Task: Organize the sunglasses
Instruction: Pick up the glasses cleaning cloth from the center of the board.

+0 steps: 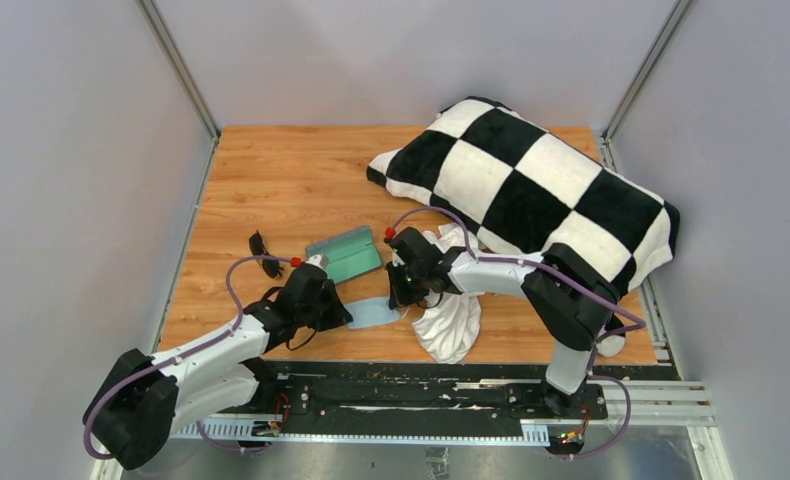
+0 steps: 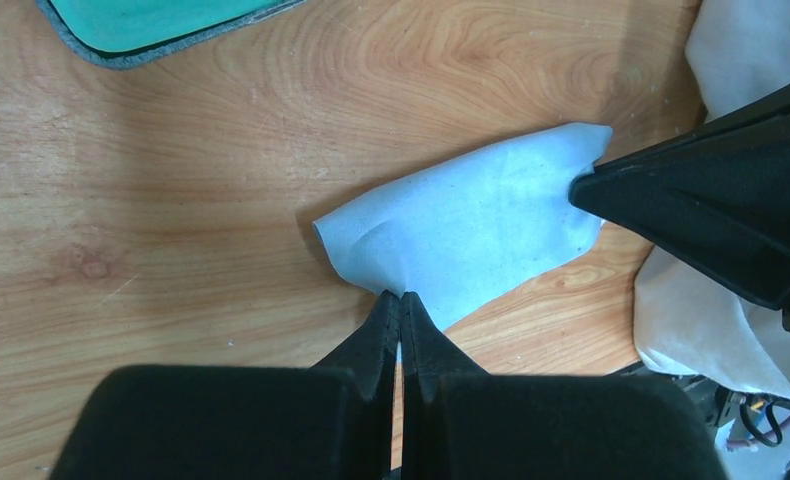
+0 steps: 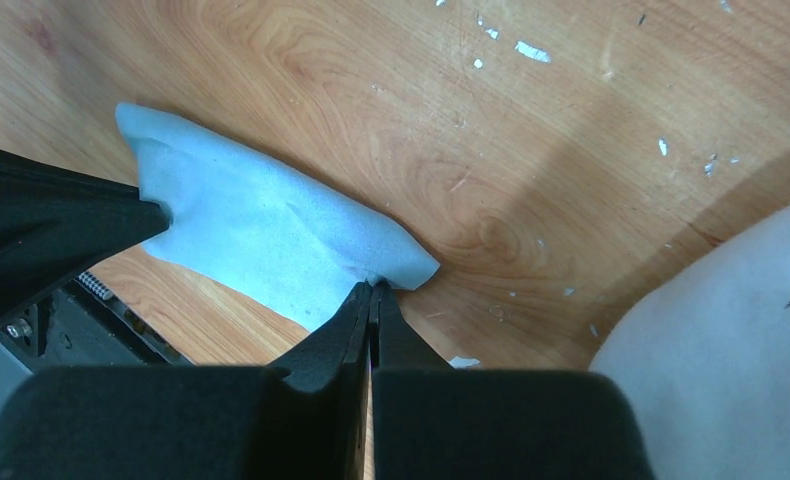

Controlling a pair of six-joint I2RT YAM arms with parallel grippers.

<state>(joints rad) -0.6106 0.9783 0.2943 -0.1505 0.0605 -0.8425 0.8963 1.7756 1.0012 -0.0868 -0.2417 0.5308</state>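
From above, grey walls (image 1: 71, 150) enclose a wood-grain table (image 1: 291, 170). The sunglasses (image 1: 261, 252) lie at its left, near the open case (image 1: 346, 255).

Left wrist: the left gripper (image 2: 401, 300) pinches the blue cloth (image 2: 471, 230) edge, apparently.

Right wrist: the right gripper (image 3: 373, 290) is clamped on another corner above paint-flecked wood.

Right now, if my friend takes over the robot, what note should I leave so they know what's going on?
The left pincer is shut on one end of the light-blue cloth.
The right pincer is shut on the opposite corner of it.
The sunglasses lie on the table, left of the open case, untouched.
Done: the cloth is gripped by both arms.
Left: probably sort out the cloth, then put the sunglasses into the case and close it.
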